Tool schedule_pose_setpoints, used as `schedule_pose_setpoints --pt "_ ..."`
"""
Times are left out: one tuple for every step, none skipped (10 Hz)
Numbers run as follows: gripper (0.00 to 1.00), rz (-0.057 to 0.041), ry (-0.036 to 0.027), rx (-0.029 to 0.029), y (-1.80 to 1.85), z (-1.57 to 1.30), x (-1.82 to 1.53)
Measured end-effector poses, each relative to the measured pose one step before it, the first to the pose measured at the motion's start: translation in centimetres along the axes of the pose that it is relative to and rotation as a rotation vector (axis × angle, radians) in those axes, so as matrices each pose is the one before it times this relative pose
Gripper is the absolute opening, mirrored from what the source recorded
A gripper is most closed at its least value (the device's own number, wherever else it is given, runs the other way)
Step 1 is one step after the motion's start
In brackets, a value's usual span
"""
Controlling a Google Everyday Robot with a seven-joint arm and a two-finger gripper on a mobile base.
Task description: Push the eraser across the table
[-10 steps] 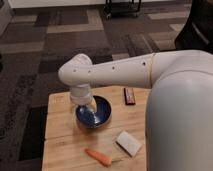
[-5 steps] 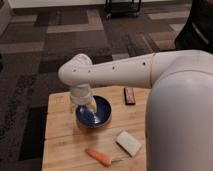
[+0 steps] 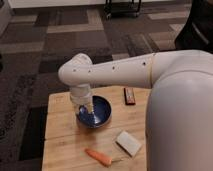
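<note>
The eraser (image 3: 129, 95), a small dark bar with a reddish-brown middle strip, lies on the light wooden table (image 3: 62, 135) near its far edge, just right of the blue bowl (image 3: 98, 112). My white arm reaches in from the right and bends down over the bowl. The gripper (image 3: 86, 107) hangs below the wrist, over the left part of the bowl, well left of the eraser.
A white rectangular block (image 3: 129, 143) lies at the front right of the table. An orange carrot (image 3: 98, 157) lies near the front edge. Dark patterned carpet (image 3: 60, 45) surrounds the table. A dark cart base (image 3: 122, 7) stands far back.
</note>
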Motion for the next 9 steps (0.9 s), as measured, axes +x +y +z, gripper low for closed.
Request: schedule_pose_setpoints --pt "0.70 0.00030 -0.00009 -0.00006 -0.012 -0.006 -0.004" --pt "0.77 -0.00031 0.00003 0.00003 0.013 0.002 0.003" --pt "0.80 0.00021 0.00005 0.00000 -0.008 0.001 -0.001" --pt "0.80 -0.00024 -0.00002 -0.00001 0.012 0.001 0.001" --pt "0.80 0.00007 0.00002 0.00003 -0.005 0.001 -0.002" --pt "0.80 -0.00002 -0.00002 -0.00002 0.002 -0.001 0.000" --pt "0.80 0.00003 0.00003 0.00000 -0.001 0.001 0.001" --pt "0.80 -0.00008 0.00015 0.00001 0.003 0.009 0.002" --pt "0.80 0.00006 -0.00007 0.00001 -0.002 -0.003 -0.002"
